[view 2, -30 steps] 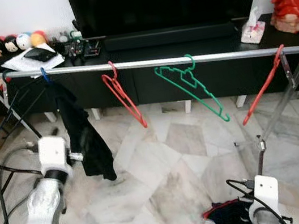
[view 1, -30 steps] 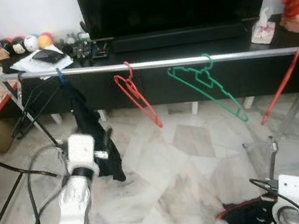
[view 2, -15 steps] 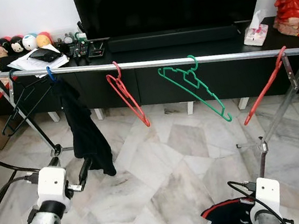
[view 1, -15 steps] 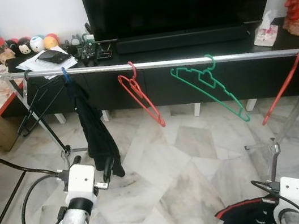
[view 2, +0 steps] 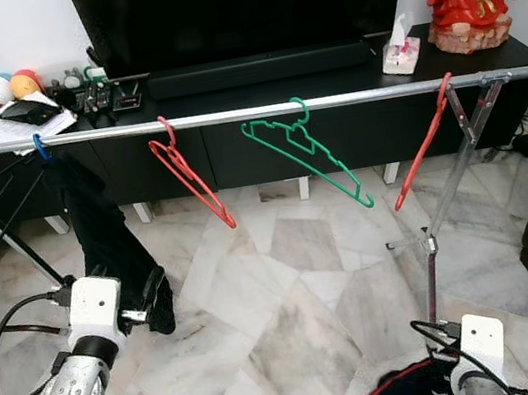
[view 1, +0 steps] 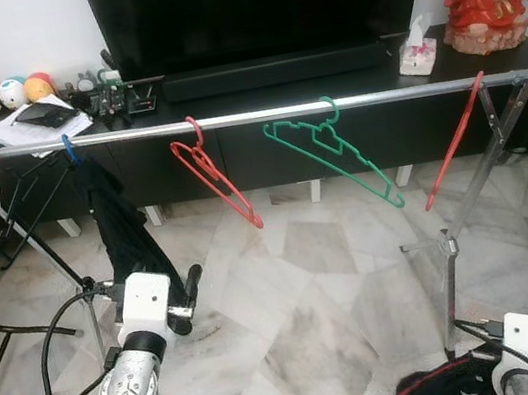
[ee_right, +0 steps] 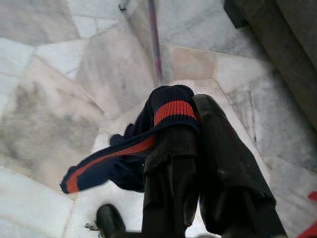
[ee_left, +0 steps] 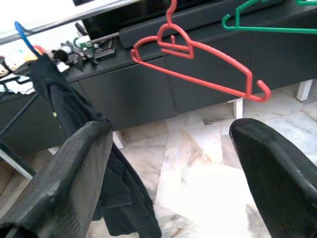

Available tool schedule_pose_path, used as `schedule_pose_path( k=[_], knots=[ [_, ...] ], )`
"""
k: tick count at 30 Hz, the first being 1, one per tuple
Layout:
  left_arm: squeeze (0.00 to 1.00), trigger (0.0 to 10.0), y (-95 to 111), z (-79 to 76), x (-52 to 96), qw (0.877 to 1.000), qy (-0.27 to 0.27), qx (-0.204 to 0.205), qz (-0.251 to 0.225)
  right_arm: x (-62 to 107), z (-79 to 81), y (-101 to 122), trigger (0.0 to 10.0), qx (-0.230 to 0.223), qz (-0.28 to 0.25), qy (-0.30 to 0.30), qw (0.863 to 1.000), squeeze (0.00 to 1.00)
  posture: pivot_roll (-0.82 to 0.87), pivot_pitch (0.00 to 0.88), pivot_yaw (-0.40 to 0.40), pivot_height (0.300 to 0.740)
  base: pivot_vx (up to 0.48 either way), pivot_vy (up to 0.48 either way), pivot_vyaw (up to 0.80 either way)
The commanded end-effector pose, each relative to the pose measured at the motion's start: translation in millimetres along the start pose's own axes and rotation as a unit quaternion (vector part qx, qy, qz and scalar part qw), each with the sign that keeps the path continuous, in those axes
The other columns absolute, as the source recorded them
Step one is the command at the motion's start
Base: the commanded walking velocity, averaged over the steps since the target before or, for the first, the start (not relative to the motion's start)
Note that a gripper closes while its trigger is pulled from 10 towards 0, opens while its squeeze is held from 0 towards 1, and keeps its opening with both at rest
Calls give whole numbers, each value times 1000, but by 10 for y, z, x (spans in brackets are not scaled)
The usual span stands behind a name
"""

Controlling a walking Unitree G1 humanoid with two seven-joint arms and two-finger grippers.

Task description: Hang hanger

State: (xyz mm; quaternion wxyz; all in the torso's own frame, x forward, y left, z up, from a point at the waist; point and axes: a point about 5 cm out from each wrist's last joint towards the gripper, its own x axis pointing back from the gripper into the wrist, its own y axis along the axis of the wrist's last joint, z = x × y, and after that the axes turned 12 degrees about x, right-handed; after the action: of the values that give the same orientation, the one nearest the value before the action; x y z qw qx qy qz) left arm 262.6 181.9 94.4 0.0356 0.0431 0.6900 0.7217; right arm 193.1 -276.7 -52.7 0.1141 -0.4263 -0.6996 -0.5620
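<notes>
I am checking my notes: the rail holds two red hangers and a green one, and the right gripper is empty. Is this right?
Not quite. The rail, two red hangers and green hanger are right, but the right wrist view shows the right gripper shut on a dark garment with a red stripe.

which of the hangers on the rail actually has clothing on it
The blue hanger near the rail's left end, which carries a dark garment. The two red hangers and the green hanger hang bare.
</notes>
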Motion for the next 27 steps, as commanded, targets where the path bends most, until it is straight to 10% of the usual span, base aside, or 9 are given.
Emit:
schedule_pose_path(
  k=[1, 27],
  knots=[
    [0, 10000, -37, 41, 17, 1000, 5, 3, 13, -2, -6, 28, 10000, -1, -10, -4, 1000, 0, -117, 0, 15, 740, 266, 0, 0],
    [0, 10000, -8, 30, -43, 1000, 8, 5, 13, -7, -9, 46, 10000, 1, -10, -11, 1000, 0, -119, 3, 12, 740, 266, 0, -123]
  ],
)
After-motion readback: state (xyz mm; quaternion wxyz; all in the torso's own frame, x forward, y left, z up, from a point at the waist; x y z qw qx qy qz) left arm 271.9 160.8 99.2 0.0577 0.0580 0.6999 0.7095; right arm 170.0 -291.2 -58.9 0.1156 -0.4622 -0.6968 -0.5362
